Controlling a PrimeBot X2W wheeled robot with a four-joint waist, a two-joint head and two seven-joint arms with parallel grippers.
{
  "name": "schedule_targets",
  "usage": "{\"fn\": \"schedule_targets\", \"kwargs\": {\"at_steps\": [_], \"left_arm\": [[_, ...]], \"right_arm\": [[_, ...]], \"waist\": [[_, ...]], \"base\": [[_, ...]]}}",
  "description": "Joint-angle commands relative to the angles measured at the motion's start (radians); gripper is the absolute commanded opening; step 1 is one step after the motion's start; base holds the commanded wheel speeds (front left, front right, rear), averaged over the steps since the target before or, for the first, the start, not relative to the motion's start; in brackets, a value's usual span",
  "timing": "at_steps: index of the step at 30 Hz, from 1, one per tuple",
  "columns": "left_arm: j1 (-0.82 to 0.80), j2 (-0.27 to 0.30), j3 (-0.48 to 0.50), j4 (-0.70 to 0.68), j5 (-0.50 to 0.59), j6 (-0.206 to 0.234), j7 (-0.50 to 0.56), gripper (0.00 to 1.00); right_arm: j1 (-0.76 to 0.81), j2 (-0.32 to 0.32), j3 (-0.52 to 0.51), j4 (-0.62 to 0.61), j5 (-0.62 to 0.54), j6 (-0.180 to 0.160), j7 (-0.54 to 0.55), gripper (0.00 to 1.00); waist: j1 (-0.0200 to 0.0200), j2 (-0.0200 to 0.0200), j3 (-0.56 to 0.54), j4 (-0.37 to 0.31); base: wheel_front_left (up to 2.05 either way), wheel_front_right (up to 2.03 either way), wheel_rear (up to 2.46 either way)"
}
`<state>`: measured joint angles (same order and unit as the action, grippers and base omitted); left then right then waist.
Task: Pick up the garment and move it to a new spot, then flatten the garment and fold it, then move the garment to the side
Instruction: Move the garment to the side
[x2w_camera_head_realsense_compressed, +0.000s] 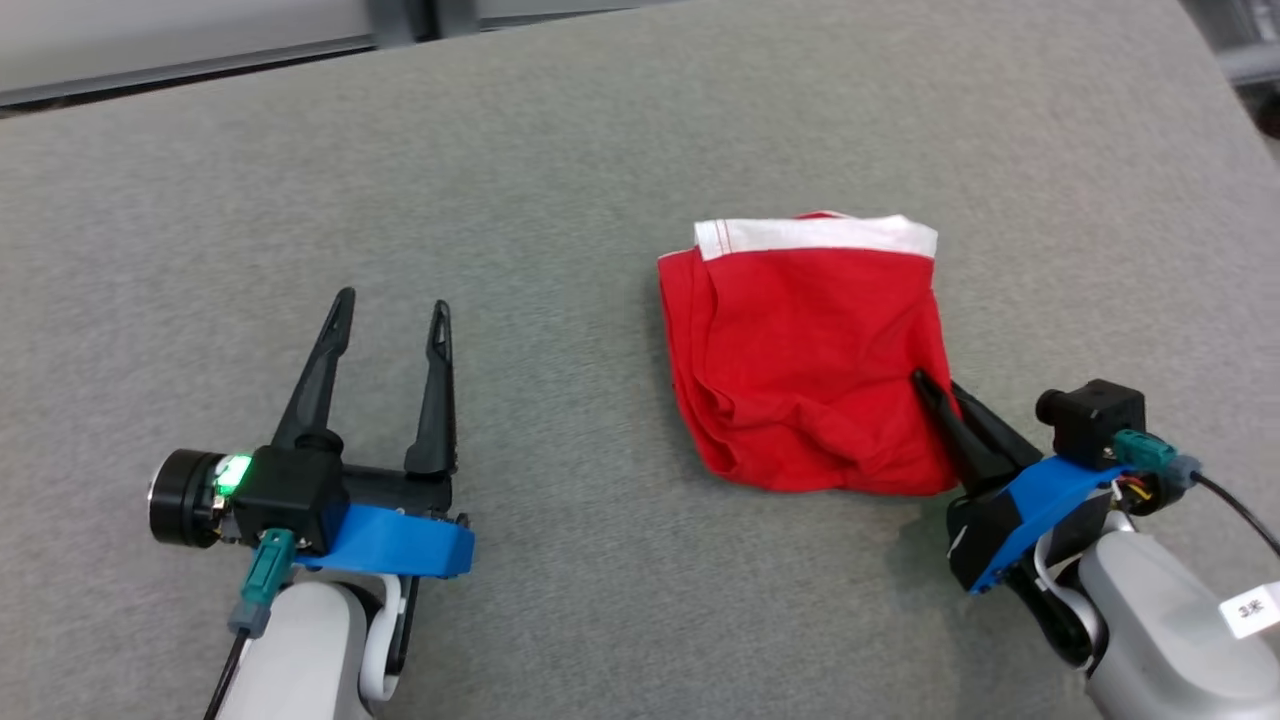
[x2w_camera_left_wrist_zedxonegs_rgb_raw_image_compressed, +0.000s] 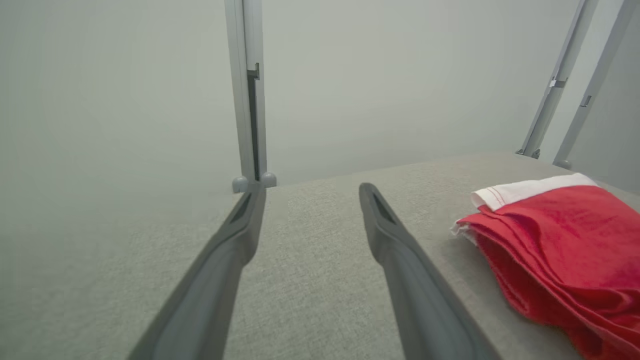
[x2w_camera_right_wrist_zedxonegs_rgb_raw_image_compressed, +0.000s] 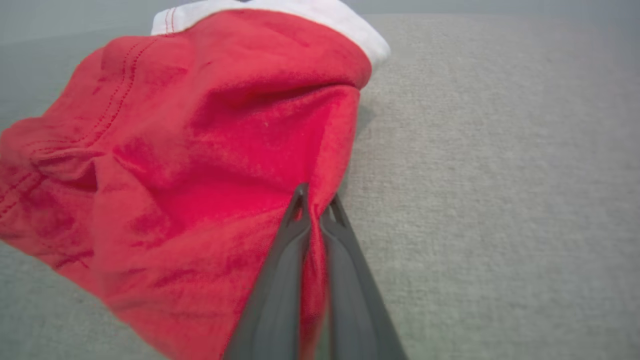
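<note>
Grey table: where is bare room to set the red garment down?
Bare: the grey fabric-covered table between the open left gripper and the red, white-banded garment, and behind them. Crowded: the near right, where the right gripper pinches the garment's edge.

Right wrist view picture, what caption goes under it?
Right gripper pinching the edge of a red cloth garment with a white band, on a grey fabric surface.

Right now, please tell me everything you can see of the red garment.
The red garment looks like soft knit cloth, with a white band along its far edge. It lies folded and wrinkled on the gray surface, toward the robot's right. The right gripper is shut on its near right edge, pinching a fold. The left gripper is open, apart from it.
</note>
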<state>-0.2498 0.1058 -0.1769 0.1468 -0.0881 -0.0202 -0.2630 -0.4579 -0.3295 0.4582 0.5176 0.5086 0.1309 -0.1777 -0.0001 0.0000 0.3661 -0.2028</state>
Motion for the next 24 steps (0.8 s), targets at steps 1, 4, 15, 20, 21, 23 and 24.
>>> {"fn": "schedule_targets", "kwargs": {"at_steps": [1, 4, 15, 20, 21, 23, 24], "left_arm": [[-0.03, 0.009, -0.009, 0.001, 0.01, -0.006, -0.001, 1.0], [-0.059, 0.015, -0.022, -0.002, 0.02, -0.014, 0.004, 1.0], [-0.194, 0.027, -0.069, -0.044, 0.055, -0.032, 0.024, 1.0], [-0.237, 0.033, -0.081, -0.048, 0.065, -0.035, 0.025, 1.0], [-0.244, 0.035, -0.084, -0.048, 0.066, -0.038, 0.025, 1.0], [-0.259, 0.04, -0.091, -0.049, 0.072, -0.041, 0.026, 1.0], [-0.266, 0.041, -0.095, -0.05, 0.074, -0.042, 0.027, 1.0]], "right_arm": [[-0.027, -0.016, 0.005, 0.014, 0.017, 0.0, -0.013, 0.0], [-0.074, -0.041, 0.004, 0.04, 0.037, 0.0, -0.027, 0.0], [-0.346, -0.17, -0.064, 0.228, 0.083, 0.0, -0.073, 0.0], [-0.42, -0.222, -0.146, 0.326, 0.055, 0.0, -0.086, 0.0], [-0.427, -0.228, -0.163, 0.34, 0.043, 0.0, -0.087, 0.0], [-0.443, -0.238, -0.204, 0.365, 0.024, 0.0, -0.087, 0.0], [-0.45, -0.243, -0.224, 0.368, 0.011, 0.0, -0.088, 0.0]], "waist": [[0.0001, 0.0, -0.005, -0.033], [0.0001, 0.0, 0.03, -0.043], [0.0001, 0.0, 0.206, -0.011], [0.0001, 0.0, 0.253, -0.009], [0.0001, 0.0, 0.259, -0.011], [0.0001, 0.0, 0.268, -0.013], [0.0001, 0.0, 0.272, -0.014]], "base": [[0.0, 0.0, 0.0], [0.0, 0.0, 0.0], [0.0, 0.0, 0.0], [0.0, 0.0, 0.0], [0.0, 0.0, 0.0], [0.0, 0.0, 0.0], [0.0, 0.0, 0.0]]}}
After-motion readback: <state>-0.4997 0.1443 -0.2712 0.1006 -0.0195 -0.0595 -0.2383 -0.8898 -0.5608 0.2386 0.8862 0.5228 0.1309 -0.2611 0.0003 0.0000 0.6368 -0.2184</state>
